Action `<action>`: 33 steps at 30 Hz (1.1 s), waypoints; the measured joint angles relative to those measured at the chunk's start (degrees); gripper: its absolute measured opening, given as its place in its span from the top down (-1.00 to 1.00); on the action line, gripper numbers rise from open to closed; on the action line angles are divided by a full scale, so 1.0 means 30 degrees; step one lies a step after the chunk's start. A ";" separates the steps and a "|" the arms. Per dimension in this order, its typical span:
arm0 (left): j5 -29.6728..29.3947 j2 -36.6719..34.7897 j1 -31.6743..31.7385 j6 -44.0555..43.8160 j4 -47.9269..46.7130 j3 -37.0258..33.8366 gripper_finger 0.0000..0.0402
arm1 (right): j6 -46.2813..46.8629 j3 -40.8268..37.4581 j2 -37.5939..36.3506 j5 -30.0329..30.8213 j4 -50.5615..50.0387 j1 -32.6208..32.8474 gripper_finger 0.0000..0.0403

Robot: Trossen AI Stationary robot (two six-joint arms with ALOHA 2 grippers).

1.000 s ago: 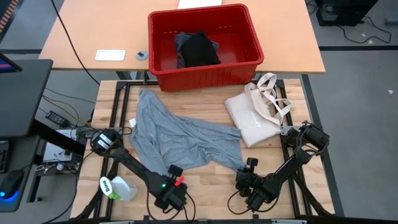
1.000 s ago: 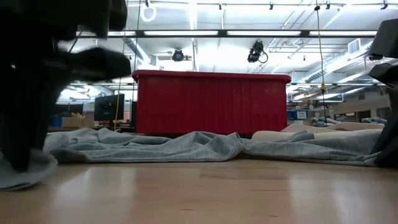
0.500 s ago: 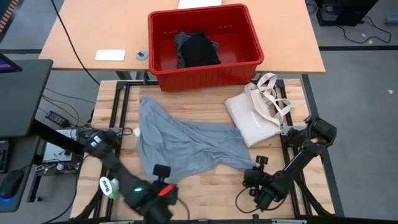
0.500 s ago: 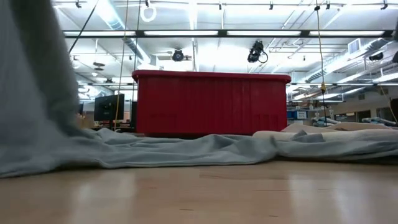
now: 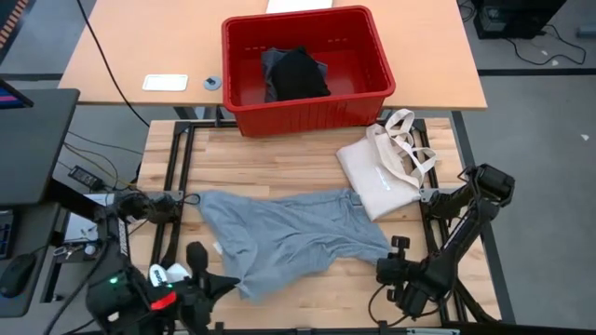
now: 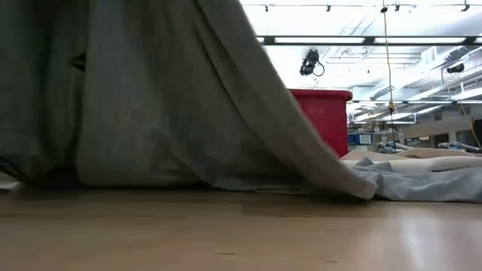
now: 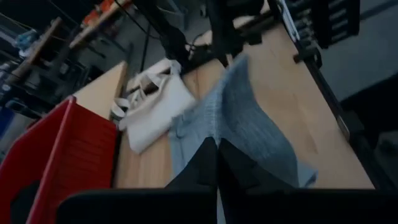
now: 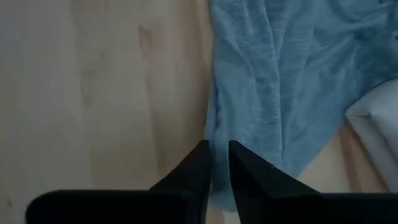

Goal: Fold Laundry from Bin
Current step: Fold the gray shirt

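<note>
Stretching crosswise over the near table, the grey T-shirt (image 5: 289, 233) is hanging from the left gripper (image 5: 222, 282), whose fingers are pinching it; the right gripper (image 5: 399, 253) is showing a narrow gap at its other end.

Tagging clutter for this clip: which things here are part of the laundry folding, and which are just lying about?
Part of the job:
grey T-shirt, spread on the table
red bin
black garment in the bin

Lying about:
cream tote bag beside the shirt
white card and small grey ring on the far table
</note>
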 joint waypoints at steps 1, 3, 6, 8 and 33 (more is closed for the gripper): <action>-0.0299 -0.0052 -0.0164 -0.0104 -0.0006 -0.0014 0.98 | -0.0003 0.0000 0.0049 -0.0265 0.0118 0.0002 0.62; -0.0792 -0.0081 -0.0280 -0.0310 0.0006 -0.0038 0.98 | 0.0107 -0.0209 0.0075 -0.0779 0.0546 0.0015 0.53; -0.1121 -0.0105 -0.0547 -0.0230 0.0008 -0.0043 0.97 | 0.0361 -0.0764 0.0090 -0.1591 0.0899 0.0010 0.35; -0.1128 -0.0117 -0.0593 -0.0176 0.0008 -0.0043 0.97 | 0.0230 -0.0986 0.0090 -0.1906 0.1131 -0.0046 0.22; -0.1055 -0.0117 -0.0448 -0.0606 0.0016 -0.0050 0.97 | -0.1579 -0.4501 0.0097 0.2874 0.6894 -0.0939 0.28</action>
